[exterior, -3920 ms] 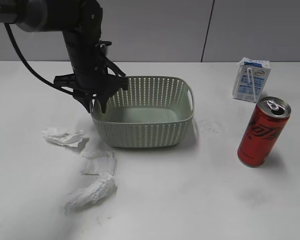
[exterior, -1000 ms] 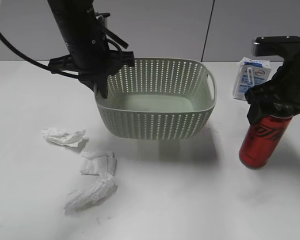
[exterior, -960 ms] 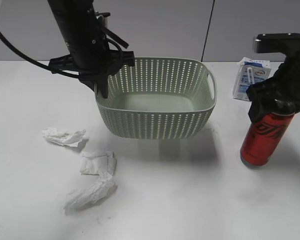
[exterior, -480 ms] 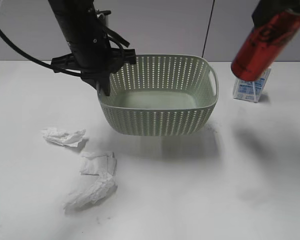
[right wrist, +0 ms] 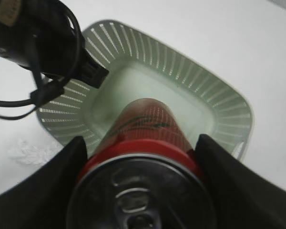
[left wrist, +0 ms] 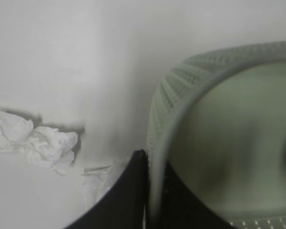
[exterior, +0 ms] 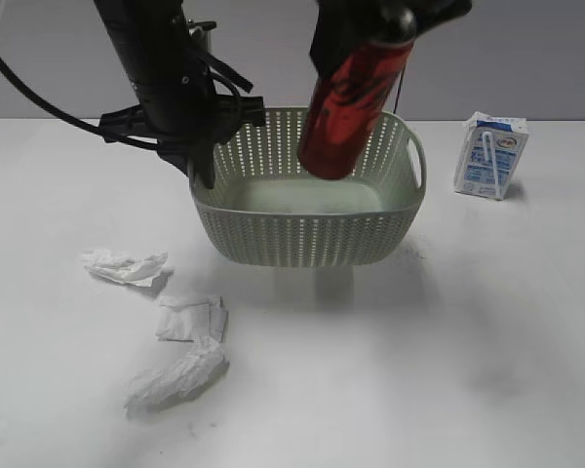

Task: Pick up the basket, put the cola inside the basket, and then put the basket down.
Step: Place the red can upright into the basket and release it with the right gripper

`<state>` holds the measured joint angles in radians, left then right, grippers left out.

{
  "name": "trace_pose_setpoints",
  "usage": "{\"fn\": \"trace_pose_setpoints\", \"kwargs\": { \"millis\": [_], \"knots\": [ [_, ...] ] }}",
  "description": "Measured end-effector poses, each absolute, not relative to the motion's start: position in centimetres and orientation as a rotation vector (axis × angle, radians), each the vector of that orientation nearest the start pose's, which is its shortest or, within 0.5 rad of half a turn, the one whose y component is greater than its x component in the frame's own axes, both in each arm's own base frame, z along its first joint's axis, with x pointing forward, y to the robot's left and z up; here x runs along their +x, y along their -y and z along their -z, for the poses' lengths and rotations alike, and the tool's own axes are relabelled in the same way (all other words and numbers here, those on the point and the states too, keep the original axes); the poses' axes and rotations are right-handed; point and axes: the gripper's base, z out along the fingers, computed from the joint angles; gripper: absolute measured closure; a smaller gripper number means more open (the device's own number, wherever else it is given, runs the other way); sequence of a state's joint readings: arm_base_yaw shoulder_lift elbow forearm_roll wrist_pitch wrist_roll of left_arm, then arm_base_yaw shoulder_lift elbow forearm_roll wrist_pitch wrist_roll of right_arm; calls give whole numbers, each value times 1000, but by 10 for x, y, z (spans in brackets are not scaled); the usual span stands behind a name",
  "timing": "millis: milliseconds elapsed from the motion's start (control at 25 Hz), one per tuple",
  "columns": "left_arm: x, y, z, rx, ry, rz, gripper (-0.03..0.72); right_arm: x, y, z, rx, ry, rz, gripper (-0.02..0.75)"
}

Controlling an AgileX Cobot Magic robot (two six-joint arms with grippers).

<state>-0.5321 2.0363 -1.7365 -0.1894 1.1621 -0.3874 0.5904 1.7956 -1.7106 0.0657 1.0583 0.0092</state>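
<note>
The pale sage-green basket hangs a little above the table, its shadow below it. My left gripper is shut on the basket's left rim. My right gripper is shut on the red cola can near its top and holds it tilted over the basket's opening, its base just inside the rim. In the right wrist view the can points down at the basket floor, with a finger on each side of it. The basket is otherwise empty.
A white-and-blue drink carton stands at the back right. Three crumpled white tissues lie on the table left of and in front of the basket; two show in the left wrist view.
My right gripper lifted the cola can off the table at the right and carried it left, to above the basket. The basket stayed held up by my left gripper.
</note>
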Motion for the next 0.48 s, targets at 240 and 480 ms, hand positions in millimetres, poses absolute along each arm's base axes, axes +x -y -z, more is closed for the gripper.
{"fn": "trace_pose_setpoints", "kwargs": {
  "millis": [240,480],
  "knots": [
    [361,231,-239,133,-3033,371,691,347,-237,-281,-777,-2663,-220,237],
    [360,230,-238,135,-3041,365,691,347,-239,-277,-790,-2674,-246,181]
  ]
}}
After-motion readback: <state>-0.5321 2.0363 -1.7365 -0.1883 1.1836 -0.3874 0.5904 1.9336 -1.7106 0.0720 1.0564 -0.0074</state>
